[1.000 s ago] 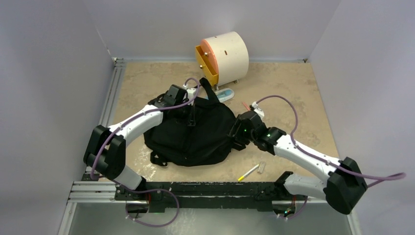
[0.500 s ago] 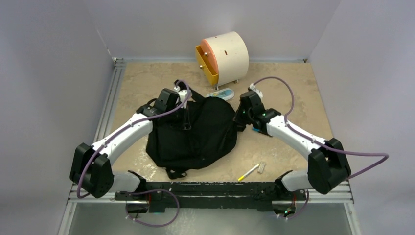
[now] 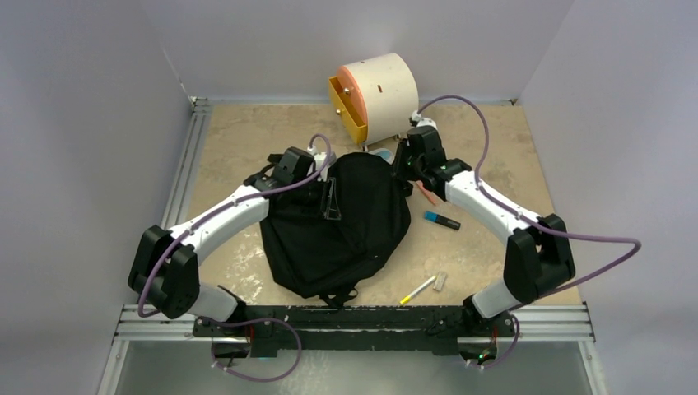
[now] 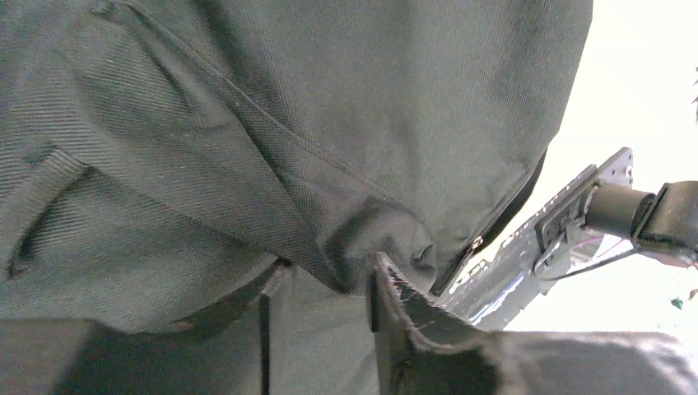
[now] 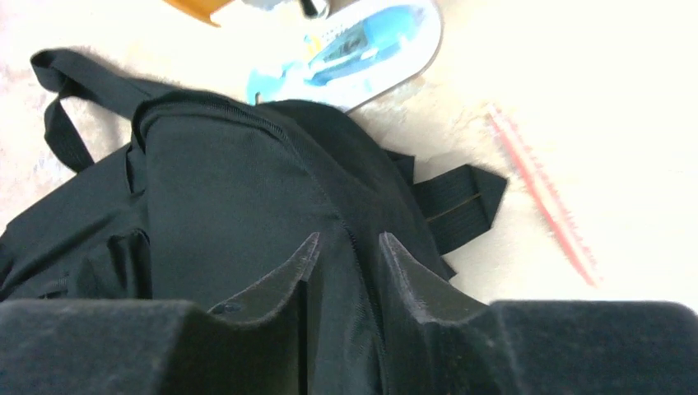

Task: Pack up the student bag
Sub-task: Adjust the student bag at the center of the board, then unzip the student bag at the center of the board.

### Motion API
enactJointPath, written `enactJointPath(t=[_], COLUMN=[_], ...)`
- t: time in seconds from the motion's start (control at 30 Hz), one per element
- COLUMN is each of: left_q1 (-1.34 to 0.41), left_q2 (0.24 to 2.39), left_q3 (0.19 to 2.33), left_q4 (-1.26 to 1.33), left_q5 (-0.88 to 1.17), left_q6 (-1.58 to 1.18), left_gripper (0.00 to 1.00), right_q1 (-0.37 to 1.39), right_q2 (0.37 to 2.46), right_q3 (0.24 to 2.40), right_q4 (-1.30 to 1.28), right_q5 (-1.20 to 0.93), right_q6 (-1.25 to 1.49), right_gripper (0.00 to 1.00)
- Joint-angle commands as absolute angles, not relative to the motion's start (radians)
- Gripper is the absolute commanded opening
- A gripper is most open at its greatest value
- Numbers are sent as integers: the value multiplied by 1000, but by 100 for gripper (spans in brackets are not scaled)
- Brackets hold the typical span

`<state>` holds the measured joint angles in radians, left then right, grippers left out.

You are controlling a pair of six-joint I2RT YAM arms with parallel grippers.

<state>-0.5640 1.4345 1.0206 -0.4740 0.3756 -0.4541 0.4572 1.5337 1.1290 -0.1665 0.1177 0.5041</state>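
Note:
The student bag (image 3: 337, 222), black and soft, lies in the middle of the table with its top toward the back. My left gripper (image 3: 319, 177) is over its middle. In the left wrist view grey-black bag fabric (image 4: 247, 123) fills the frame, and a fold of it sits at the tips of the left gripper (image 4: 321, 284), whose jaws stand apart. My right gripper (image 3: 403, 167) hovers over the bag's upper right corner. There its jaws (image 5: 349, 240) are a little apart over a seam of the bag (image 5: 230, 214), gripping nothing.
A cream drum-shaped drawer box (image 3: 380, 89) with an orange front stands at the back. A blue-white packet (image 5: 354, 49) lies just behind the bag. A red pen (image 3: 425, 191), a blue-black marker (image 3: 442, 220), a yellow pen (image 3: 417, 290) and a small pale block (image 3: 440, 281) lie to the right.
The bag has shifted right and turned. The right arm swung from the bag's right side to its far corner, uncovering the marker. Both grippers' jaws have parted.

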Motion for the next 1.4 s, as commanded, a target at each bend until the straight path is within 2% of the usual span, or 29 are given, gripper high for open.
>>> enactJointPath(t=[0.0,0.13,0.2,0.33,0.4,0.5,0.67,1.03,1.37], left_q1=[-546,-498,-442,-271,-191,-128,-78,-75,-75], left_q2=[1376,1285,1236,1155,1110,1082,1130,1117,1120], left_q3=[1093,1051,1017,951,910,860,813,717,712], left_q4=[-462,-493,-504,-549,-557,-549,-545,-476,-463], left_q5=[272,168,122,77,88,124,223,342,363], left_q6=[-473,-484,-502,-604,-647,-657,-654,-679,-681], left_gripper=[40,49,52,53,54,54,54,54,54], right_q1=[446,448,449,476,546,687,794,798,798], right_q2=[1394,1285,1233,1189,1210,1318,1511,1897,2037], right_q3=[1146,1107,1089,1086,1120,1215,1362,1657,1801], right_q4=[-105,-119,-117,-102,-105,-128,-82,-155,-290], right_q5=[251,316,276,154,168,211,36,-212,-292], right_q6=[487,482,478,500,524,543,429,-25,-324], right_gripper=[36,43,46,47,47,47,47,48,45])
